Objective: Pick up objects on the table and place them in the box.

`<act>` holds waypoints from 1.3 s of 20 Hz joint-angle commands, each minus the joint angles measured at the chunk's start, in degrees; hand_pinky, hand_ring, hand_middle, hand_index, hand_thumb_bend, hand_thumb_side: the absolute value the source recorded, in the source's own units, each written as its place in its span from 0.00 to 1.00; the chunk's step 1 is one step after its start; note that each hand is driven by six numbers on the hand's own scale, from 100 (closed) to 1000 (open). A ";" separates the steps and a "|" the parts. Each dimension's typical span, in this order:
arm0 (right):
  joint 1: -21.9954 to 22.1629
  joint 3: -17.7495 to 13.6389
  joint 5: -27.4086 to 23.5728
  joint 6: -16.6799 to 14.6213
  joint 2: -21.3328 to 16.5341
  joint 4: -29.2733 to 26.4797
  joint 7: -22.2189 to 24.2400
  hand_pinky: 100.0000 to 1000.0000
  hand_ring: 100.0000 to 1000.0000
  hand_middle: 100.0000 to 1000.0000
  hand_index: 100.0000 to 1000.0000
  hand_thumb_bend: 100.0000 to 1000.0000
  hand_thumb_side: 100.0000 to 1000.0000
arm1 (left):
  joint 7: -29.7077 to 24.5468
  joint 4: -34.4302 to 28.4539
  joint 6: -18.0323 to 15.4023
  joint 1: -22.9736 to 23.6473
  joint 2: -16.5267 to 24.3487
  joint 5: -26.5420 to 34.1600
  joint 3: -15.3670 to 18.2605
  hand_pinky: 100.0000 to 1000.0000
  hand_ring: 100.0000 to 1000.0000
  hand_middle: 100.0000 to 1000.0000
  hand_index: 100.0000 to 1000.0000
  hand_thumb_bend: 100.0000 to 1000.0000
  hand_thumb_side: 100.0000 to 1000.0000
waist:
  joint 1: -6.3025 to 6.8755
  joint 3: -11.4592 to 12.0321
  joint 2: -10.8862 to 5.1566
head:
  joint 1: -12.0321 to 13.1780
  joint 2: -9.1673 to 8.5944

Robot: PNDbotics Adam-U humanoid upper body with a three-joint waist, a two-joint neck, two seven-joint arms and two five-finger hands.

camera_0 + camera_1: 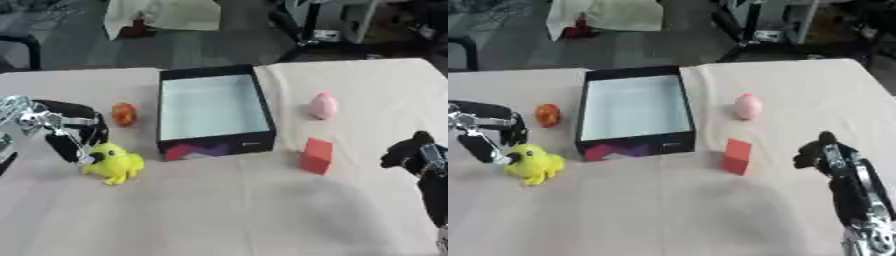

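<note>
Left robot hand: at the left edge of the desk, fingers pointing down, fingertips touching the head of the yellow toy bird. Whether fingers curl round the toy or merely rest against it: cannot tell. Toy itself standing on the desk surface, near the front left corner of the box, apart from it.

Right robot hand: near the right edge of the desk, dark, raised from the lower right corner. Fingers bunched, nothing seen within them; exact state cannot tell. Well apart from every object.

Box: black outside, pale blue inside, open top, centre of the desk toward the far side. Interior bare in both views. Coloured patch on the front wall.

Small orange object: left of the box, just beside its left wall, beyond the left robot hand.

Red block: upright on the desk, right of the box's front right corner, between box and right robot hand.

Pink rounded object: right of the box, farther back than the red block, apart from both.
</note>
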 commanded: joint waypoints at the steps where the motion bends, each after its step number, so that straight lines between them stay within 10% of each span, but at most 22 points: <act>1: -0.28 -0.14 0.18 0.00 -0.92 -0.68 0.06 0.48 0.48 0.44 0.35 0.00 0.76 | -9.71 -0.86 -8.71 -1.35 1.01 2.18 1.13 0.47 0.32 0.29 0.46 0.00 0.19 | -0.25 0.01 -1.42 | -0.04 -0.11; 12: -0.07 0.12 0.05 0.06 -0.80 -0.51 0.33 0.48 0.48 0.44 0.35 0.00 0.76 | -9.35 -11.93 -2.30 -11.46 -1.60 2.04 7.22 0.53 0.35 0.32 0.49 0.07 0.03 | -0.38 -0.61 -1.84 | 0.48 -0.11; 26: -0.95 0.85 -0.54 0.28 0.16 -0.23 1.10 0.48 0.48 0.44 0.35 0.00 0.79 | -3.92 7.24 7.54 -18.45 -22.27 -10.77 11.03 0.63 0.49 0.51 0.70 0.12 0.10 | -1.20 -3.46 -1.01 | 2.24 -0.11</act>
